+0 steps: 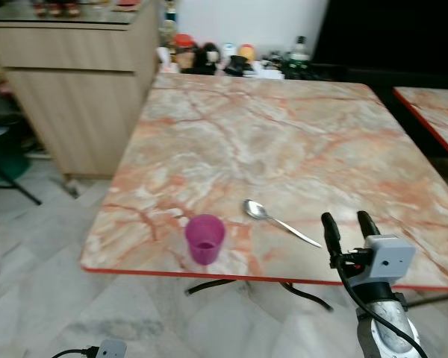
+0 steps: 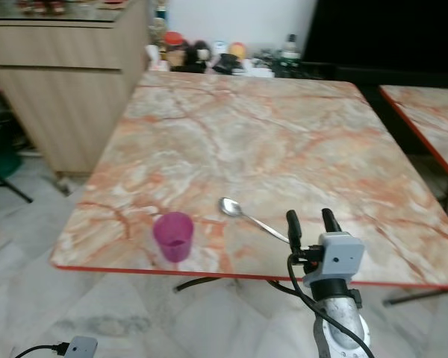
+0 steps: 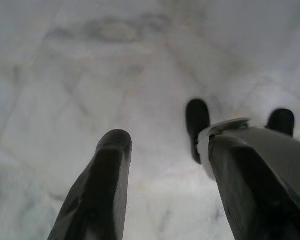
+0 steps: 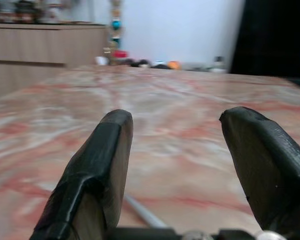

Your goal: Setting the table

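A purple cup [image 1: 204,239] and a metal spoon [image 1: 280,221] lie near the marble table's [image 1: 284,142] front edge. The right gripper [image 1: 349,227] hovers beside the spoon handle, fingers spread, empty. The left gripper [image 3: 165,175] hangs open, idle. Setting appears barely begun.

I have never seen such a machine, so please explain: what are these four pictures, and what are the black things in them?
It is a humanoid robot. Two pictures come from its head, looking down at a marble table. On the table stand a purple cup and a spoon, apart from each other. The black things are gripper fingers. The right gripper is open, empty, near the spoon handle; one picture looks along its fingers. The last picture looks along the left gripper, open, empty, hanging over the floor.
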You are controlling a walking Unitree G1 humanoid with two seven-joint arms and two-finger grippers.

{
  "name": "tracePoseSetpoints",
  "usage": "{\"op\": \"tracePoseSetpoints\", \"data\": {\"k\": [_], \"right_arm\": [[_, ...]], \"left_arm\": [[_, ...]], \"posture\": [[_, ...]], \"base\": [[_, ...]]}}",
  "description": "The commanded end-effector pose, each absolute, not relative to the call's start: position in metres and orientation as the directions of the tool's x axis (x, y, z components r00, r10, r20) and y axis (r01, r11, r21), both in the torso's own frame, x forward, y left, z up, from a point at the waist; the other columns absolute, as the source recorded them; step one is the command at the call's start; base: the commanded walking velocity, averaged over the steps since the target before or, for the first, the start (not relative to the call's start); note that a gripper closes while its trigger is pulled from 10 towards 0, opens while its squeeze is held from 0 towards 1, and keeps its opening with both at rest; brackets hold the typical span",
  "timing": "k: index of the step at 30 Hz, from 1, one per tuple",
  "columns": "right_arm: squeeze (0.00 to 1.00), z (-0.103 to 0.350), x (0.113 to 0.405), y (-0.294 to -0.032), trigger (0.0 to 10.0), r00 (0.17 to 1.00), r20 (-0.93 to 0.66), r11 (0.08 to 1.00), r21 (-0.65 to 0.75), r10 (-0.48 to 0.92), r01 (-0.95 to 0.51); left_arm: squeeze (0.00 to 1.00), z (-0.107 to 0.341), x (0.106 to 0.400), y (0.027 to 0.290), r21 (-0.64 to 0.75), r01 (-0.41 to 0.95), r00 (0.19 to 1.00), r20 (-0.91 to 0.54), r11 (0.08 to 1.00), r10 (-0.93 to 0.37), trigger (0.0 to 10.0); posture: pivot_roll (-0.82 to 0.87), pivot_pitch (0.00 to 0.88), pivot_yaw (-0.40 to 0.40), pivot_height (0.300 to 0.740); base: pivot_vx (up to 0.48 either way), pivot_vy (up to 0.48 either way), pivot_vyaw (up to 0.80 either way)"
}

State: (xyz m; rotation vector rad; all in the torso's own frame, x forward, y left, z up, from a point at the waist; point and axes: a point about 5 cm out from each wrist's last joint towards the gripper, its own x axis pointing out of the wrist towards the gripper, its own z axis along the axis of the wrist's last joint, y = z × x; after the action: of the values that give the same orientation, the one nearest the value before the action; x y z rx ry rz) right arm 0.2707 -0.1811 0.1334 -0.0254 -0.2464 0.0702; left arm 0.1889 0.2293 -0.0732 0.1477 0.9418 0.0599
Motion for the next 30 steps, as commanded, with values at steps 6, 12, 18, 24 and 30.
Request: {"op": "tracePoseSetpoints", "data": {"k": [6,12,18,24,30], "right_arm": [[0.00,0.141,0.273,-0.187,10.0,0.968,0.248,0.999,-0.031,0.032,-0.025],[0.00,0.145,0.278,-0.184,10.0,0.968,0.250,1.000,-0.007,0.030,-0.029],[0.00,0.146,0.278,-0.181,10.0,0.969,0.245,0.999,-0.010,0.042,-0.041],[0.00,0.144,0.279,-0.179,10.0,0.970,0.238,0.999,-0.019,0.050,-0.047],[0.00,0.147,0.280,-0.178,10.0,0.968,0.244,0.998,-0.028,0.055,-0.050]], "left_arm": [[0.00,-0.075,0.188,0.223,0.126,0.020,0.582,-0.808,0.992,0.091,10.0],[0.00,-0.076,0.188,0.220,0.124,0.024,0.583,-0.808,0.992,0.087,10.0],[0.00,-0.077,0.185,0.222,0.125,0.022,0.576,-0.813,0.992,0.090,10.0],[0.00,-0.077,0.186,0.221,0.125,0.023,0.578,-0.811,0.992,0.089,10.0],[0.00,-0.076,0.188,0.220,0.126,0.024,0.581,-0.809,0.992,0.088,10.0]], "posture": [[-0.03,0.098,-0.037,0.740],[-0.03,0.109,-0.039,0.740],[-0.02,0.114,-0.039,0.740],[-0.03,0.118,-0.039,0.740],[-0.03,0.132,-0.038,0.740]], "base": [[0.000,0.000,0.58],[0.000,0.000,0.00],[0.000,0.000,0.00],[0.164,0.000,0.00],[0.251,0.000,0.00]]}}
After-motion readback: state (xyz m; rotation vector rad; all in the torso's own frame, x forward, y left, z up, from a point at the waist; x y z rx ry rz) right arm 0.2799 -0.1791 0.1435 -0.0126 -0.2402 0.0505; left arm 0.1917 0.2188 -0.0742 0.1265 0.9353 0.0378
